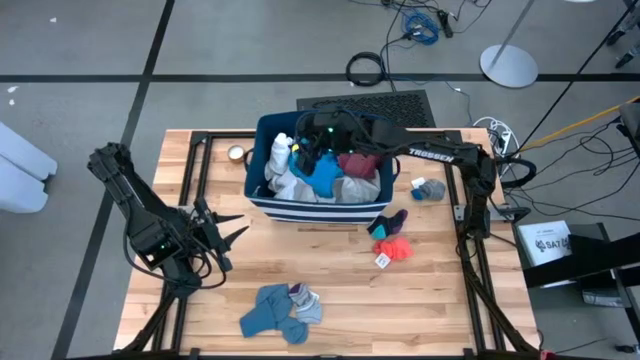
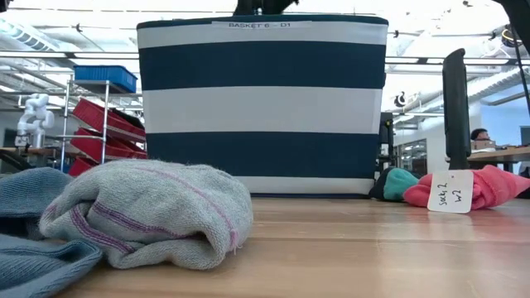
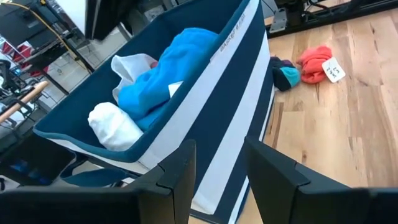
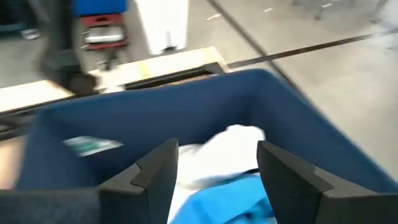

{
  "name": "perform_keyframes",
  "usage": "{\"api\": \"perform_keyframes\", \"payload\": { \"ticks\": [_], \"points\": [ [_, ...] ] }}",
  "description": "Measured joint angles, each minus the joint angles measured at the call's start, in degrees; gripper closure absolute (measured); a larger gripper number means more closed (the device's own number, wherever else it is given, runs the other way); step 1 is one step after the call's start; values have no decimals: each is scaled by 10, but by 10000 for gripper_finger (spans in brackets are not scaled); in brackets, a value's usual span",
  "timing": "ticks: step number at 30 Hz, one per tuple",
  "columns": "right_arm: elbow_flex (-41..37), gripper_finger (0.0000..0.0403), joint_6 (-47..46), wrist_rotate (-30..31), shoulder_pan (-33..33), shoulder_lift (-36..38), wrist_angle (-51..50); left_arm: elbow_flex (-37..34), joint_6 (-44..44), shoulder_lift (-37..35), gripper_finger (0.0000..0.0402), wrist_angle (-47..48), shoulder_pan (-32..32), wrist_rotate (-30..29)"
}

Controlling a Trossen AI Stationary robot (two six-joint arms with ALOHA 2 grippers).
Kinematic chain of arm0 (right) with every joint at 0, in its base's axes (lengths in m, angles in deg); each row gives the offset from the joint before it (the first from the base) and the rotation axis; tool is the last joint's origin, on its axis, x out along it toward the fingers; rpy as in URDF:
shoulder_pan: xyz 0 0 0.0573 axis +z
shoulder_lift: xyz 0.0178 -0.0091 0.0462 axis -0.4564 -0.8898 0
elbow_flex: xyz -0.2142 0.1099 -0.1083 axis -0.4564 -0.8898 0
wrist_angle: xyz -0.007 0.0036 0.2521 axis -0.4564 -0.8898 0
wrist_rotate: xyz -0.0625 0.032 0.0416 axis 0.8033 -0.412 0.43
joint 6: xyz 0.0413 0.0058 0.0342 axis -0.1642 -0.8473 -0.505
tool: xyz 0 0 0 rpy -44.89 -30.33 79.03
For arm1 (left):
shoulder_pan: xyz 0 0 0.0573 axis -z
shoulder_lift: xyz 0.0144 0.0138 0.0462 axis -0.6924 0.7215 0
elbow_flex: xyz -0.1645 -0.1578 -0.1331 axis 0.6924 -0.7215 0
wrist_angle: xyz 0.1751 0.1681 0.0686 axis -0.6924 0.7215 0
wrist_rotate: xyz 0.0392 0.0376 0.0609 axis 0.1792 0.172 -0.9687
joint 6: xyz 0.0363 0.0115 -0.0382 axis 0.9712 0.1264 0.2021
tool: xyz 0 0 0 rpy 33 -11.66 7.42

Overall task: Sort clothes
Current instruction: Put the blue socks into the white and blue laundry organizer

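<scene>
Overhead, the right arm reaches from the table's right edge across to the navy fabric bin with white stripes (image 1: 318, 205), which stands near the far edge of the wooden table (image 1: 450, 290). Its right gripper (image 1: 318, 135) hangs over the bin's far left part, fingers parted wide and empty above the bright blue garment (image 4: 233, 199) and a white piece (image 4: 230, 146). A maroon garment (image 1: 358, 165) and a grey one (image 1: 290, 183) also lie in the bin.

The left arm is folded near the table's left edge, elbow raised, and its left gripper (image 1: 228, 232) points toward the bin's left end, fingers spread apart and holding nothing.

Just beside the bin's near right corner lie a dark purple and teal sock (image 1: 390, 222) and a red-pink sock (image 1: 396, 249) with a white tag (image 1: 383, 261). A small grey-blue sock (image 1: 430, 188) sits by the bin's right end. Near the table's front edge rests a heap of grey-blue socks (image 1: 268, 310) touching a pale grey one with purple stripes (image 2: 157, 211).
</scene>
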Motion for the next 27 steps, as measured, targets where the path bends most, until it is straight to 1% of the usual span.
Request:
{"api": "perform_keyframes", "payload": {
  "ticks": [2,7,11,13,18,22,24,27],
  "points": [
    [40,198,-6,-23,11,0,-49,0,0,0,256,0,0,0],
    [117,201,-8,-69,61,0,-120,0,0,0,256,-1,0,12],
    [142,201,-17,-112,114,1,-147,0,0,0,256,-3,0,38],
    [141,201,-27,-122,144,2,-166,0,0,0,256,-11,0,61],
    [141,202,-41,-115,224,0,-231,0,2,0,256,-37,0,143],
    [120,202,-68,-107,288,-9,-255,0,3,0,256,-96,0,242],
    [94,202,-89,-79,320,-10,-245,0,3,0,256,-136,0,288],
    [46,202,-109,-22,365,-10,-226,-4,1,2,256,-219,0,324]
  ]
}}
